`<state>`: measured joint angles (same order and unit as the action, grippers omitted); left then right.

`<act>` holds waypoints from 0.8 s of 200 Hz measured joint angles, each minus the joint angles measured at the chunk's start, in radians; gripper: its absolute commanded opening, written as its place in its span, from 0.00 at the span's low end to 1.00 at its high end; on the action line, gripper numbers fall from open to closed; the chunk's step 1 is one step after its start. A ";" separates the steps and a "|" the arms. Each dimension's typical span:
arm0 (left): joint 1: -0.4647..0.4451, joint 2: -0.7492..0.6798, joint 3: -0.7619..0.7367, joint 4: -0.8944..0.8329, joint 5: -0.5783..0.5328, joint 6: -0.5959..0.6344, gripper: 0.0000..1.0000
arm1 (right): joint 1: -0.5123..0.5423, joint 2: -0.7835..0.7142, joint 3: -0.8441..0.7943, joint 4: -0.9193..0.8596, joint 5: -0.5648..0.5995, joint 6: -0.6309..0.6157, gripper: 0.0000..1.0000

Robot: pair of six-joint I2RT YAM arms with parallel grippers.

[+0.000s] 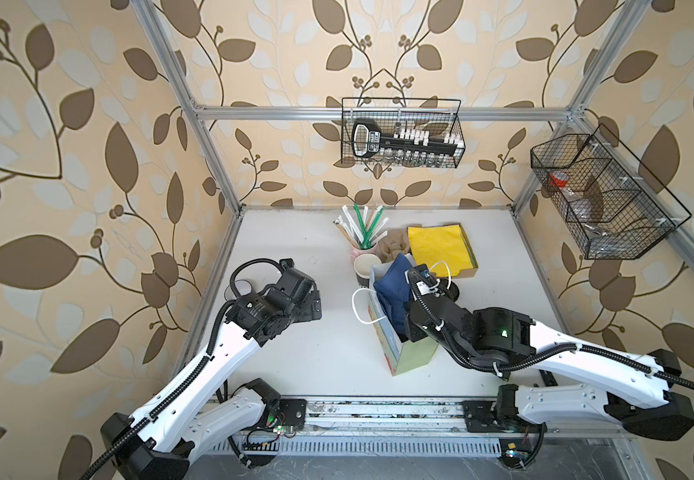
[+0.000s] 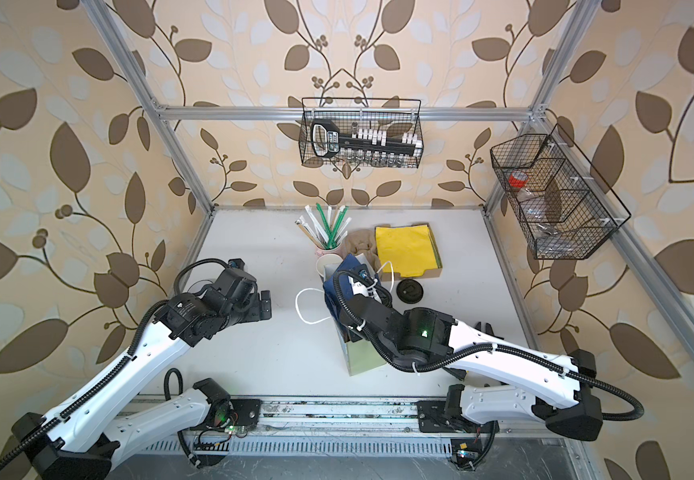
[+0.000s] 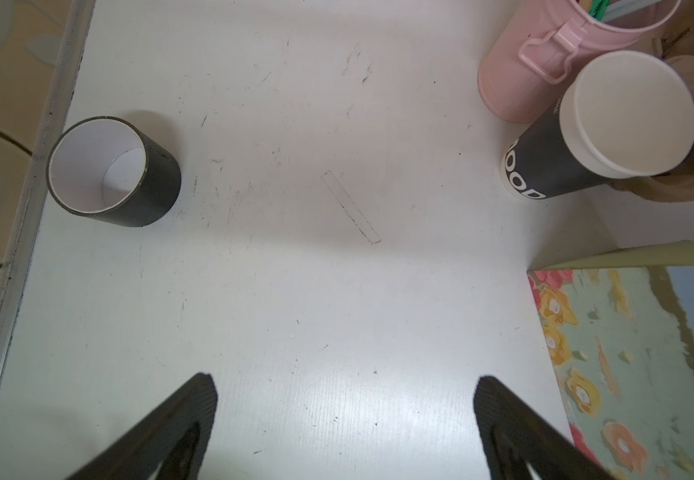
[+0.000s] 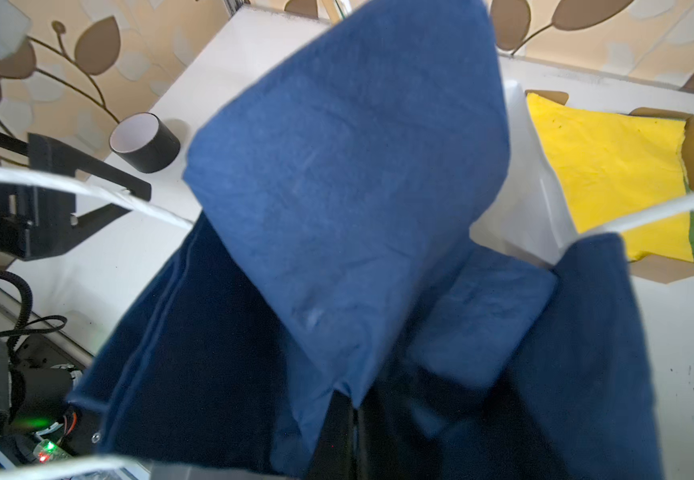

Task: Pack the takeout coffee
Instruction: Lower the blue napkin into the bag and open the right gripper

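Left wrist view: left pincer (image 3: 345, 380) spread above the desk (image 3: 295, 291), lettered black cup (image 3: 544, 166) beside pink cup (image 3: 511, 83). Right pincer (image 4: 347, 415) pressed together amid blue cloth (image 4: 357, 166) in the mid-frame bag (image 1: 415, 357).

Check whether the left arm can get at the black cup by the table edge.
Probably yes: the left end effector is open, and only bare table lies between it and the black cup, which stands alone.

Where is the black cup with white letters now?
In a top view, the lettered cup stands mid-table, between the pink straw cup and the paper bag.
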<state>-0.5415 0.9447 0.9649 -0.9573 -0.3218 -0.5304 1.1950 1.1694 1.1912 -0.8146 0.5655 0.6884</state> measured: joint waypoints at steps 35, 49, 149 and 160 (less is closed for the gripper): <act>0.000 0.009 0.000 0.000 0.002 0.000 0.99 | -0.028 0.061 0.023 -0.085 -0.045 0.052 0.00; 0.000 0.013 0.000 0.000 0.003 0.001 0.99 | -0.036 0.074 0.051 -0.109 -0.054 0.056 0.03; 0.000 0.014 0.000 0.000 0.004 0.002 0.99 | -0.162 0.139 0.283 -0.147 -0.166 -0.031 0.31; 0.005 0.014 0.000 0.000 0.005 0.002 0.99 | -0.166 0.161 0.286 -0.145 -0.176 -0.040 0.29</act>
<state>-0.5365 0.9585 0.9649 -0.9573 -0.3172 -0.5285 1.0294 1.3304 1.4776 -0.9596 0.3897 0.6483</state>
